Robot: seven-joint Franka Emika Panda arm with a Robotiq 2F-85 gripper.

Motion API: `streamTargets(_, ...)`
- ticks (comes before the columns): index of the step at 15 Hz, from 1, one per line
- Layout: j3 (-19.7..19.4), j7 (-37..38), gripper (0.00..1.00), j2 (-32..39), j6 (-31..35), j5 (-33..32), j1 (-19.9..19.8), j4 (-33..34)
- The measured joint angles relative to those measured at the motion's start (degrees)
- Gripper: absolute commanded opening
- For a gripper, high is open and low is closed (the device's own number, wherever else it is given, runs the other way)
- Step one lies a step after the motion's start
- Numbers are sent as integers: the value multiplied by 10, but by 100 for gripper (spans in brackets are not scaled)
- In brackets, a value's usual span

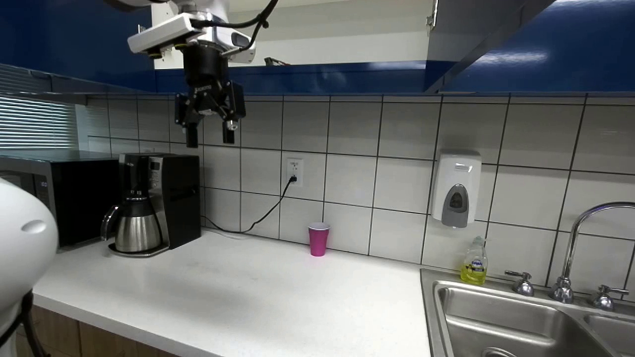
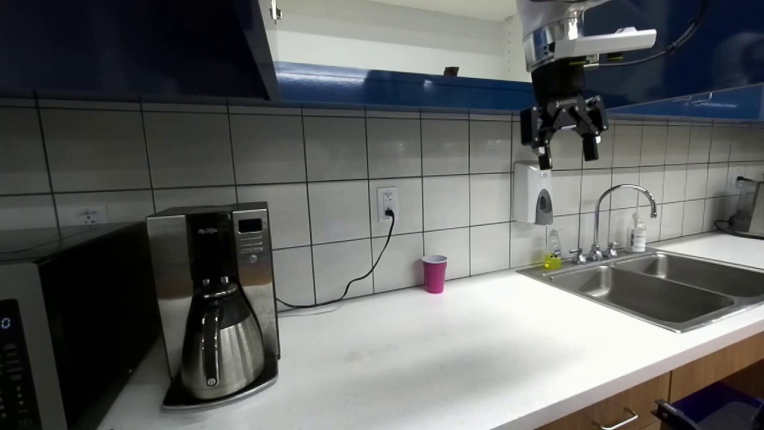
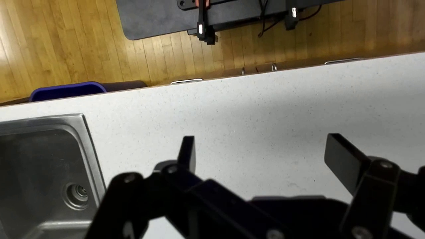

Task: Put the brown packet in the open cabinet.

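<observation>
Black fingers (image 3: 345,162), spread wide apart, point down over the white desk (image 3: 252,126), only its surface showing in the gap between them. In both exterior views the brown packet (image 2: 451,71) sits inside the open cabinet (image 2: 382,36), partly hidden behind its blue front edge (image 2: 364,86), higher than the fingers and well apart from them. A pink cup (image 2: 435,276) stands upright on the desk.
</observation>
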Motion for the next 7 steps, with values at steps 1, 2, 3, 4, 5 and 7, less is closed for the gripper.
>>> streamTargets(1,1,0,100,-2,8,-1,1,-17)
streamTargets(2,3,0,100,-3,15,-2,2,-31)
streamTargets(3,4,0,100,-3,21,-3,3,-43)
streamTargets(4,5,0,100,-3,26,-4,3,-54)
streamTargets(5,5,0,100,-3,27,-6,3,-64)
streamTargets(7,7,0,100,-3,27,-12,3,-79)
